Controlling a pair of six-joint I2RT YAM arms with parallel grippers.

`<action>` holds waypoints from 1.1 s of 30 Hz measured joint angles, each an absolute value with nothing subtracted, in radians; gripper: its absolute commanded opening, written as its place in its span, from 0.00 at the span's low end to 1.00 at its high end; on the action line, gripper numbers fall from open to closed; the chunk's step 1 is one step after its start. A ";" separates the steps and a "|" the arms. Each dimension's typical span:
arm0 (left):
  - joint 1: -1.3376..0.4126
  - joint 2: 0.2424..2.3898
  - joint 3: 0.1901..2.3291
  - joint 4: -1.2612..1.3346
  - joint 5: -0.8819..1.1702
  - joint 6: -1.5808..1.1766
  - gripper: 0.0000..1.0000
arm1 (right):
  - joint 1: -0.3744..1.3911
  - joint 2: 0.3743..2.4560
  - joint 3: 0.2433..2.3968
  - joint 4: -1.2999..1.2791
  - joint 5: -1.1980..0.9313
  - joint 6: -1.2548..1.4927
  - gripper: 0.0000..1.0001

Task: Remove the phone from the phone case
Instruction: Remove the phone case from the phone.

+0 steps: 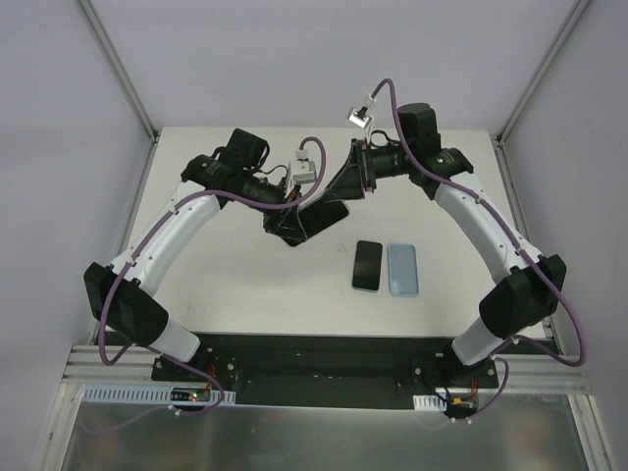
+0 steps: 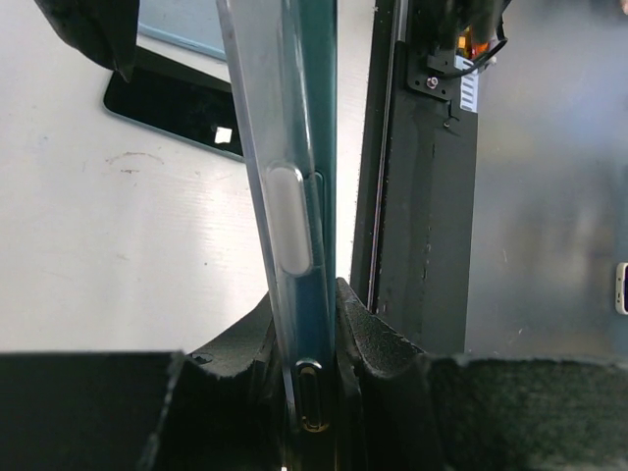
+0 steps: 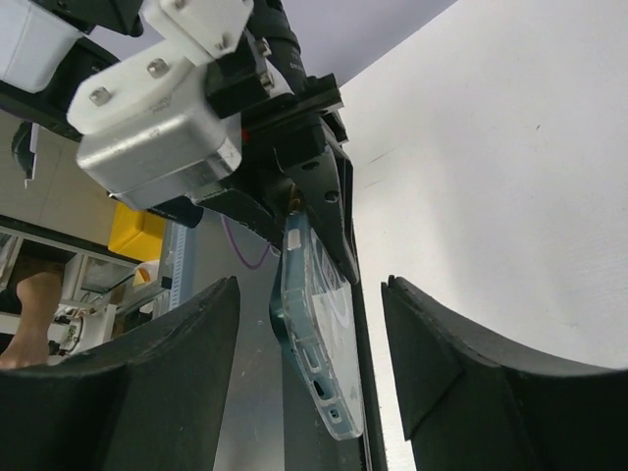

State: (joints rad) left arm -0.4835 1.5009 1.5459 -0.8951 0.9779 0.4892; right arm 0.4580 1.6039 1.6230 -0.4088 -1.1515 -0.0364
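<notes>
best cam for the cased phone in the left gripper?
Left wrist: the cased phone fills the frame edge-on, clear rim and side button sharp, clamped by the left gripper. Right wrist shows one end; top external only a dark slab.

My left jaws hold the cased phone (image 2: 289,118) above the worktop (image 1: 245,285) — nearer me, another phone (image 1: 367,265) lies left of a loose case (image 1: 402,269).

Phone case (image 2: 282,118) clear glossy plastic; table (image 2: 98,245) matt.
</notes>
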 measured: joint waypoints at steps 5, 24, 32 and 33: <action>-0.484 1.501 1.538 -0.895 0.984 0.489 0.00 | 0.458 1.604 1.597 -0.323 -1.188 0.037 0.50; -0.486 1.499 1.522 -0.869 0.950 0.487 0.00 | 0.447 1.626 1.461 0.029 -1.290 0.344 0.05; -0.525 1.485 1.522 -0.864 0.784 0.491 0.00 | 0.443 1.681 1.428 0.209 -1.344 0.500 0.00; -0.530 1.485 1.522 -0.863 0.765 0.492 0.00 | 0.442 1.688 1.425 0.229 -1.347 0.518 0.00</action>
State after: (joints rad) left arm -0.5301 1.4845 1.5215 -0.8635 0.7654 0.4919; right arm 0.4423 1.6882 1.4246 0.2291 -1.3468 0.5179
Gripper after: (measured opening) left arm 0.175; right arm 0.280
